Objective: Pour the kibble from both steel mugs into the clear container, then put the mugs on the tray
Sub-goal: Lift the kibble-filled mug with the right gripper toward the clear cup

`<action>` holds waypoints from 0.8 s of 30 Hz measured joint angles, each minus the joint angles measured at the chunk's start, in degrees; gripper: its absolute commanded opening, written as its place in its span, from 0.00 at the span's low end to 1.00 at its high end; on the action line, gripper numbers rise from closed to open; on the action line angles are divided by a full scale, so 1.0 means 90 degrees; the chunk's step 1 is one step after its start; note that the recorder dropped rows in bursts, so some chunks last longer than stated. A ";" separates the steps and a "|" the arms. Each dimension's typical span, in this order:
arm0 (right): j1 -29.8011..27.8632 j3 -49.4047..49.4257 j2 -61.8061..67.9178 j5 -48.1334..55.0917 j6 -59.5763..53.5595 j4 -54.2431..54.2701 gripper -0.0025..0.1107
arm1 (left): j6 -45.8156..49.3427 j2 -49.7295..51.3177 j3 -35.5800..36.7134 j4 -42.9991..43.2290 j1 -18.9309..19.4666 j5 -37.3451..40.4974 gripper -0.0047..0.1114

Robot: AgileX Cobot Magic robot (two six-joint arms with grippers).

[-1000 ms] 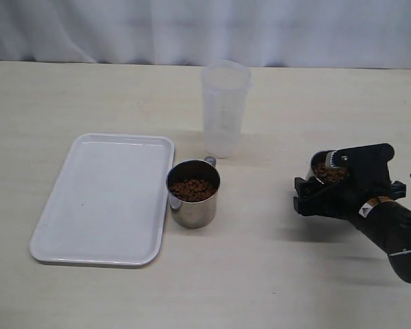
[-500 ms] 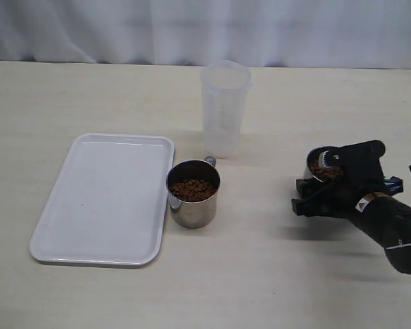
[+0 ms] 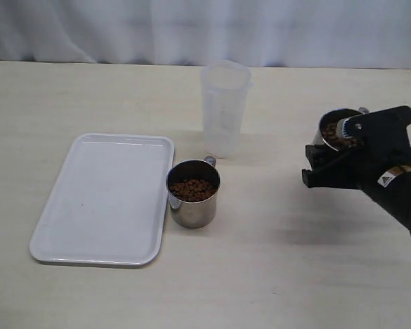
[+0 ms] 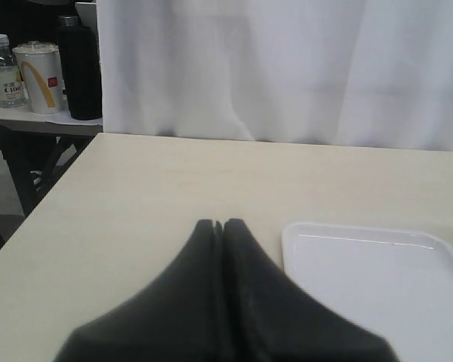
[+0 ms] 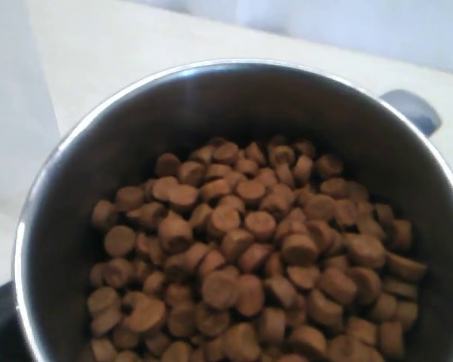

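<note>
One steel mug [image 3: 193,205] stands on the table between the white tray [image 3: 103,199] and the clear container [image 3: 225,110], with brown kibble [image 3: 192,188] inside it. The other steel mug [image 3: 337,129] hangs above the table at the right, upright, with my right gripper [image 3: 332,152] shut on it. The right wrist view looks straight down into that mug, at its rim [image 5: 211,72] and its kibble [image 5: 249,249]. My left gripper [image 4: 219,225] is shut and empty beside a corner of the tray [image 4: 377,279]. It is out of the exterior view.
A white curtain [image 3: 205,27] hangs along the table's far edge. Beyond the table's side edge, the left wrist view shows a side table with a bottle [image 4: 1,72], a lidded paper cup [image 4: 39,75] and a black flask [image 4: 79,68].
My right gripper has lifted its steel mug higher and carried it a little to the right. The other mug, the container and the tray have not moved.
</note>
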 measured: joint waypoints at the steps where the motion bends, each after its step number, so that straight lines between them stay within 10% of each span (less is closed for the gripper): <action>1: 0.0000 0.0011 -0.0162 0.0008 -0.0070 0.0000 0.07 | 0.0000 0.0000 0.0000 0.0000 0.0000 0.0000 0.04; 24: 0.0000 -0.0048 -0.2113 0.1673 -0.0388 0.0225 0.07 | 0.0009 0.0000 0.0000 0.0000 0.0000 0.0000 0.04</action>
